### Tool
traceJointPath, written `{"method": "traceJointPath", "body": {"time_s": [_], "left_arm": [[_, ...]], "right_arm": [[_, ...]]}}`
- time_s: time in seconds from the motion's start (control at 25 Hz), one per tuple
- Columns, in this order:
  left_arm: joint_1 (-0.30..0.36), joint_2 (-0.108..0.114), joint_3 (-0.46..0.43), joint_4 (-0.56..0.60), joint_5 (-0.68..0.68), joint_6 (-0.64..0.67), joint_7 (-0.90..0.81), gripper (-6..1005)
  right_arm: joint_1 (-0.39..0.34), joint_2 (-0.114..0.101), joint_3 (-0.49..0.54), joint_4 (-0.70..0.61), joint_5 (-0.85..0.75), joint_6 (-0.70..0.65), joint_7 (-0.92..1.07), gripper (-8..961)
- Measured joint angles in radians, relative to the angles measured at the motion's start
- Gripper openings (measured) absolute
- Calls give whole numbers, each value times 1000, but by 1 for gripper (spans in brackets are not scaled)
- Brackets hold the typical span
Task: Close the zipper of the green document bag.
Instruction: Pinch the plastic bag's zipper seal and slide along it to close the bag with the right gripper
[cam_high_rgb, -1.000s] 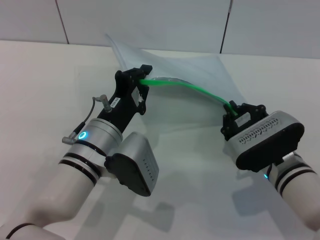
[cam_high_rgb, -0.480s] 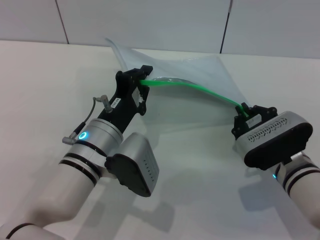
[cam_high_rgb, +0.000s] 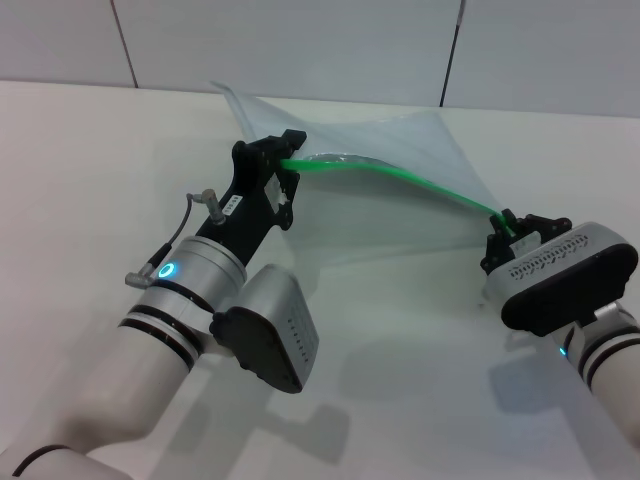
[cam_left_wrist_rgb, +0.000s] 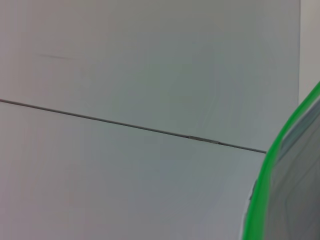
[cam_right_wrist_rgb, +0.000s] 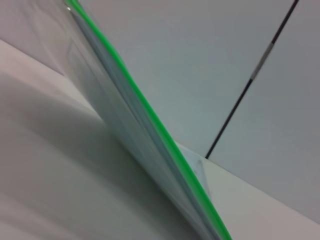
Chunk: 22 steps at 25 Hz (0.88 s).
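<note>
One green document bag (cam_high_rgb: 390, 170) is lifted off the white table (cam_high_rgb: 80, 170), strung between two grippers. The left gripper (cam_high_rgb: 284, 160) pinches one end of its single bright green zipper (cam_high_rgb: 420, 183); the right gripper (cam_high_rgb: 508, 232) is clamped on the other end. The pale, translucent bag sags behind the taut strip.

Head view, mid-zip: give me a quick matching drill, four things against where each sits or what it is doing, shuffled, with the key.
Things:
1. left end effector
2. right end effector
3. zipper
4. green document bag

Places or states:
A. translucent pouch lifted off the white table, spread behind the green strip
B. clamped on the green strip's end toward the robot's left
C. bright green strip stretched between the two end effectors
D. gripping the green strip at its end toward the robot's right

Pairs: 1-B, 2-D, 3-C, 4-A
</note>
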Motion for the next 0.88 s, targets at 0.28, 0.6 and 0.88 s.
{"method": "traceJointPath", "body": {"time_s": [0.28, 0.6, 0.88], "left_arm": [[-1, -1, 0, -2, 0, 1, -2, 53], [0, -2, 0, -5, 0, 1, 1, 53], [-1, -2, 0, -5, 0, 1, 1, 53]], "right_arm": [[4, 0, 0, 27, 17, -2, 29, 80], [5, 0, 0, 43, 19, -2, 52, 80], [6, 0, 0, 47, 45, -2, 52, 80]]}}
